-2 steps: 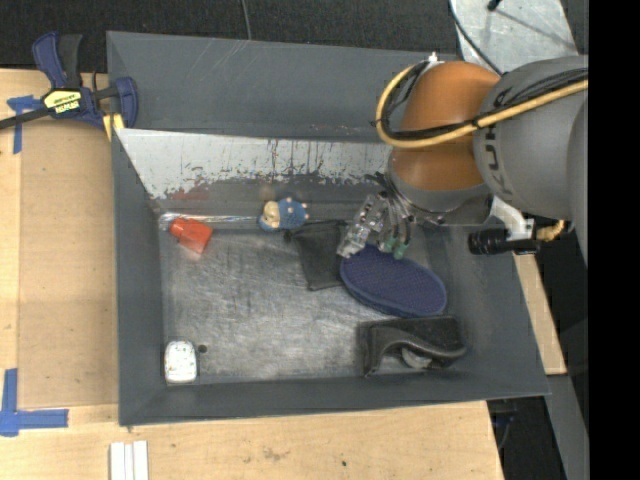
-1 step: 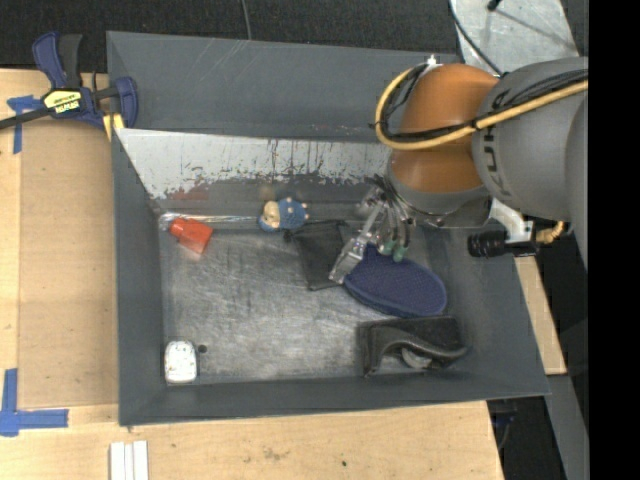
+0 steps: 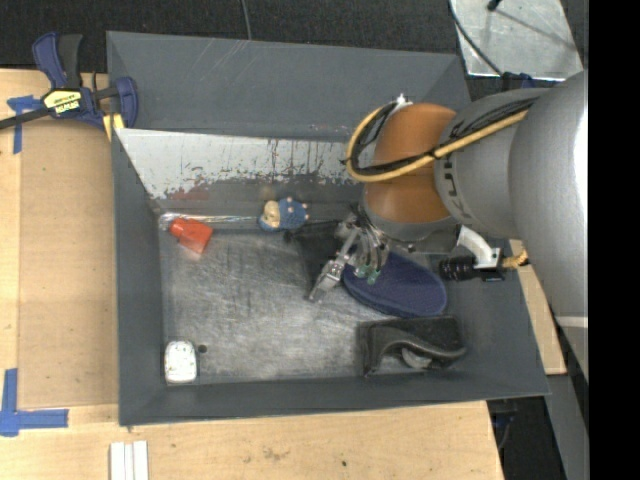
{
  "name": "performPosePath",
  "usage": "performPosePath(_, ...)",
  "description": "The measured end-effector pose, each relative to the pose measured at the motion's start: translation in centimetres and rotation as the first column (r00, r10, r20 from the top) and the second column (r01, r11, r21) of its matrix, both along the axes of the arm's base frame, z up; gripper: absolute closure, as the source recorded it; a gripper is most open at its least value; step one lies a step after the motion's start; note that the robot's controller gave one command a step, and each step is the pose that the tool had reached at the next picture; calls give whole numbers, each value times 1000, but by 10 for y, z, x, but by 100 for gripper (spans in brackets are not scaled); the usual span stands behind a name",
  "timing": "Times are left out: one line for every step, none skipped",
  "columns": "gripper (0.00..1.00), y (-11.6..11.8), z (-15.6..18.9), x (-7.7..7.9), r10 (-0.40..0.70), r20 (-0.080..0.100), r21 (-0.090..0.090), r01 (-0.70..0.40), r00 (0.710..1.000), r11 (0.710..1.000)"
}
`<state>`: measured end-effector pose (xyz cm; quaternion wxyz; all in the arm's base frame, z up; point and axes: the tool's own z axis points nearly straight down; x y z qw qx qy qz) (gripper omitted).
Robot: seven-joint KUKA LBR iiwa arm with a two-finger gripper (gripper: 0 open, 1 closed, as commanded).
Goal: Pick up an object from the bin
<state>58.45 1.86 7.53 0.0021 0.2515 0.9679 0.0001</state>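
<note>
Gripper (image 3: 325, 280) sits low, just beside the dark blue oval pad (image 3: 405, 288), spread or closed I can't tell, and it may skid off that flat edge, lifting nothing.

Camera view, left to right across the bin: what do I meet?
Orange piece → small blue-and-tan toy → gripper → dark blue oval pad. Left out as overlapping sideways: white piece at the near left corner, dark grey thing at the near right.

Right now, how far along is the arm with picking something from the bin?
Done: the gripper is down inside the bin, at the left edge of the dark blue oval thing. In hand: nothing I can confirm. Left: grasp and lift.
</note>
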Motion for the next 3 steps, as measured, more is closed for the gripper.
performPosePath(100, -1, 7, 4, 0, 15, -1, 0, 1000, 1000)
performPosePath(100, 1, 18, 5, -10, 1, 1, 10, 1000, 1000)
performPosePath(100, 2, 38, 3, -3, 2, 1, 3, 1000, 1000)
